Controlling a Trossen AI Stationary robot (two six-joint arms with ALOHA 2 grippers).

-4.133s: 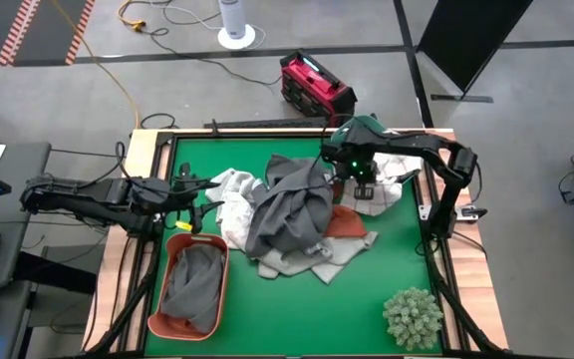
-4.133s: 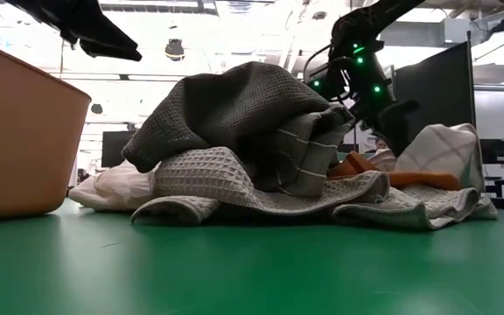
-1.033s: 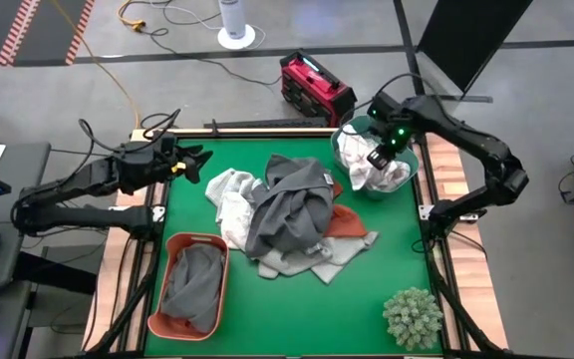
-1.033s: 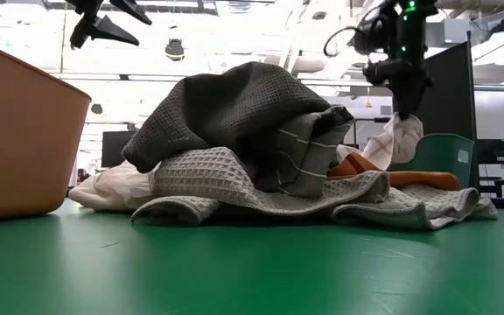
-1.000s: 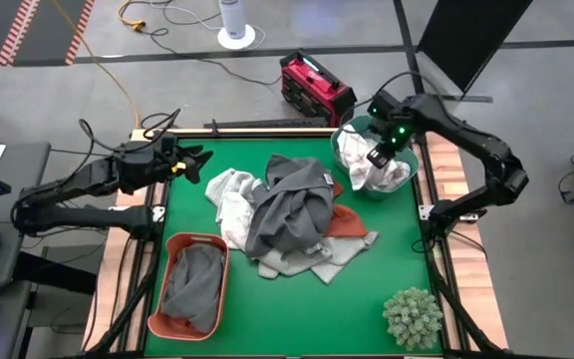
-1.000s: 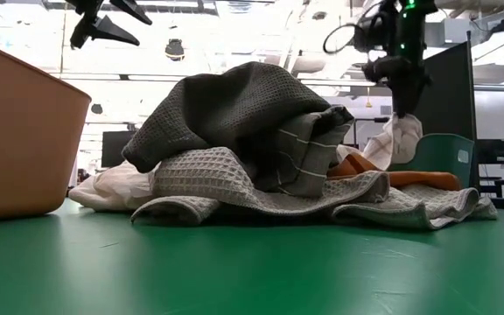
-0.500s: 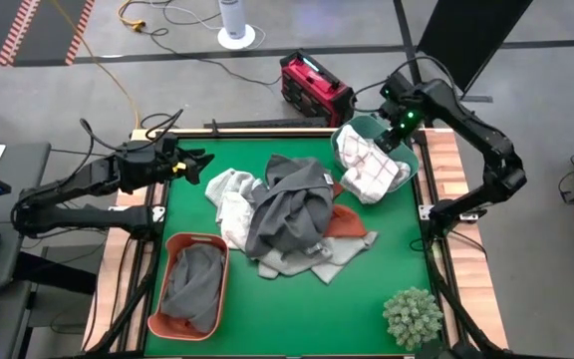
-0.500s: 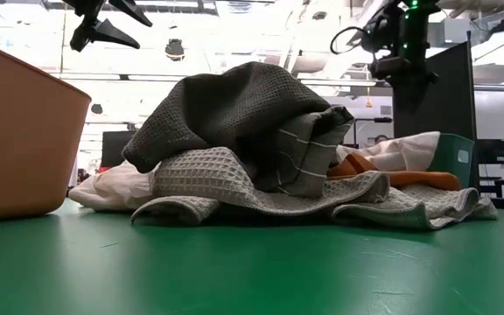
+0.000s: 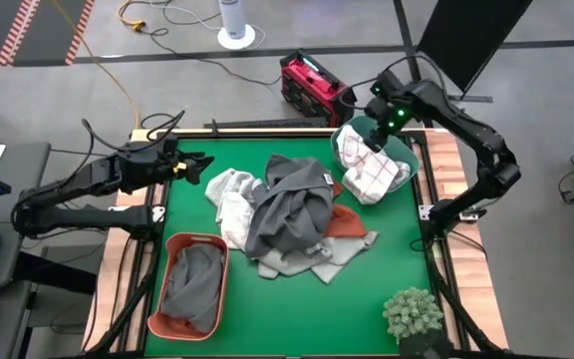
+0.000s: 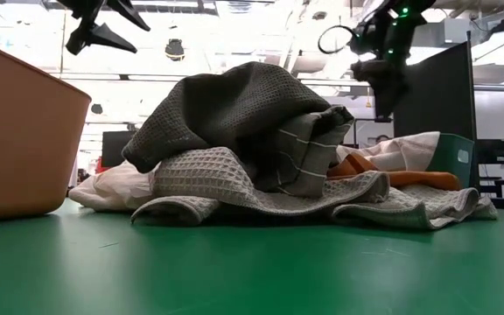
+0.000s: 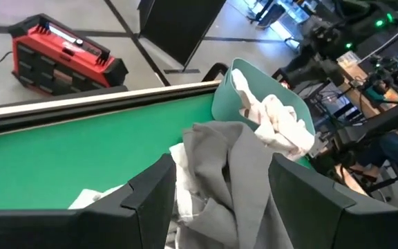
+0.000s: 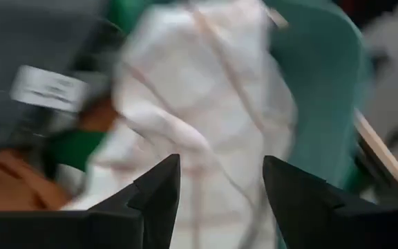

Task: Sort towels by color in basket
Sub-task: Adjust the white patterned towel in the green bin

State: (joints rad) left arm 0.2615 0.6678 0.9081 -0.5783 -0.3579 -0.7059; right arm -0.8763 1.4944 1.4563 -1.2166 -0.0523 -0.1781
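since a second ago the right gripper (image 9: 377,118) has let go of the white checked towel (image 9: 372,172) and pulled up and toward the far side. that towel was hanging from its fingers over the teal basket (image 9: 404,158), and now it's lying in there, draped over the basket's near-left rim. the right gripper hangs above the far edge of the basket with its fingers spread apart and nothing between them. in the right wrist view you just see the two dark fingers (image 12: 159,190) parted with the towel below, not touching.

left gripper (image 9: 199,163) hasn't really budged. it's parked up in the air over the far-left part of the green table (image 9: 387,259), fingers apart, holding nothing.

rest of the towels are in a heap in the middle of the table. dark grey towel (image 9: 289,204) on top, a lighter grey waffle towel (image 10: 226,179) under it spreading toward the near side, a white towel (image 9: 229,189) poking out on the left of the pile, and a rust-orange towel (image 9: 347,221) peeking out on the right, between the pile and the teal basket.

near-left corner has an orange basket (image 9: 172,324) with a grey towel (image 9: 192,281) already in it. spiky green plant ball (image 9: 414,314) sits in the near-right corner, well apart from everything else. red toolbox thing (image 9: 312,85) on the floor past the far edge.
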